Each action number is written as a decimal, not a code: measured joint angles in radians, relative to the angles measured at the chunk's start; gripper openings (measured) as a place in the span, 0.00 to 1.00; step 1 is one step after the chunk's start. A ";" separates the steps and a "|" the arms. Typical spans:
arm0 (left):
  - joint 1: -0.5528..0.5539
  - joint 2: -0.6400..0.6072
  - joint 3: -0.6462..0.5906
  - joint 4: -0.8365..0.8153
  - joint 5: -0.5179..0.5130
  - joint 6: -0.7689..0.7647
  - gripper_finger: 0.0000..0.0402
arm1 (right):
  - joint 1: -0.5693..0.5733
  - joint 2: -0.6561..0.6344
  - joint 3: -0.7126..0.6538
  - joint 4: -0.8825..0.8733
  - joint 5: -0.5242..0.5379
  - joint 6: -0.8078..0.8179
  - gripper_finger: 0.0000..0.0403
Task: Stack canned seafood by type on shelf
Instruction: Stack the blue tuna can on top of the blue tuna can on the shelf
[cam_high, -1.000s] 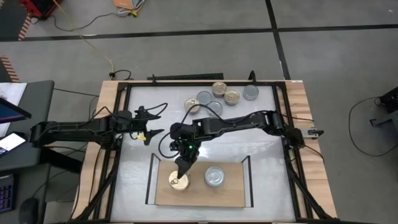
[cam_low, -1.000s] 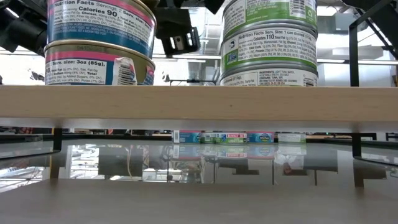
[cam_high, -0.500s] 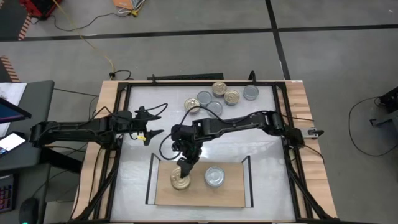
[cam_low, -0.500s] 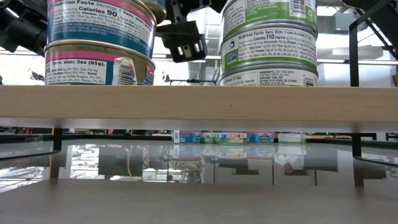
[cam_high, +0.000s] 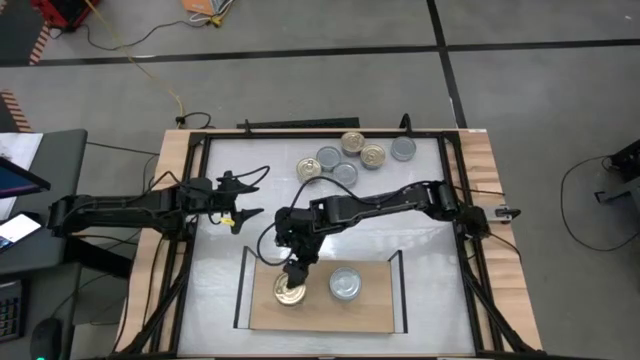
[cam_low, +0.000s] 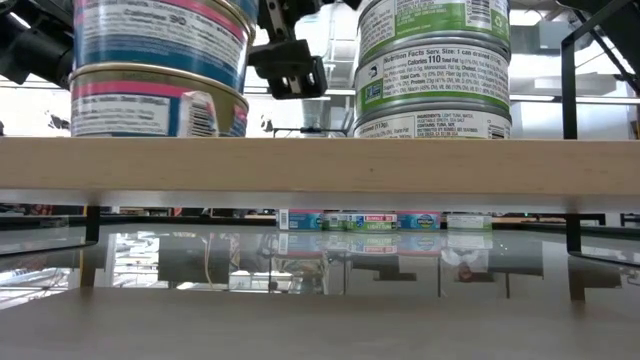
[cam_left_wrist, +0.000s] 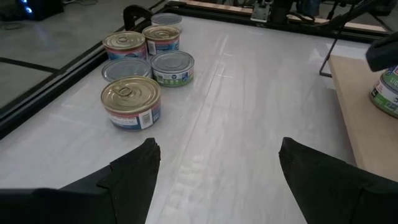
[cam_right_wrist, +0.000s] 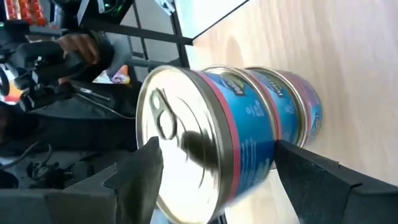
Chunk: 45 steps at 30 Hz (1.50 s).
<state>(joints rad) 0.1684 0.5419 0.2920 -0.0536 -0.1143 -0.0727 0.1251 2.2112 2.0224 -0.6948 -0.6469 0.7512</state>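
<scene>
My right gripper (cam_high: 291, 279) above gold-lid stack (cam_high: 289, 291) on shelf (cam_high: 370, 310), fingers apart, holding nothing. Silver stack (cam_high: 346, 284) at its 3 o'clock. Loose tins (cam_high: 350, 155) at table's 12. Left gripper (cam_high: 243, 212) idle, fingers spread.

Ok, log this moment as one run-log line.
right gripper: open, above gold-lid stack on shelf | left gripper: open, idle | loose cans: unsorted

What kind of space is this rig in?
Likely a robotics lab or workshop: taped concrete floor with loose cables, a framed white work table, and a desk with a screen at the left edge.
</scene>
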 joint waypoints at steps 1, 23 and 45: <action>0.000 0.000 0.000 0.000 0.000 0.000 0.79 | 0.002 0.000 0.000 0.000 0.001 0.000 0.81; 0.000 0.000 0.000 -0.010 0.013 -0.020 0.79 | -0.081 -0.166 0.001 -0.394 0.553 -0.381 0.81; 0.000 0.000 0.000 -0.117 0.066 -0.134 0.79 | -0.337 -0.434 -0.575 -0.347 0.978 -0.484 0.81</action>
<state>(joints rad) 0.1684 0.5420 0.2924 -0.1706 -0.0480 -0.2066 -0.2120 1.7774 1.4476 -1.0422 0.3306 0.2671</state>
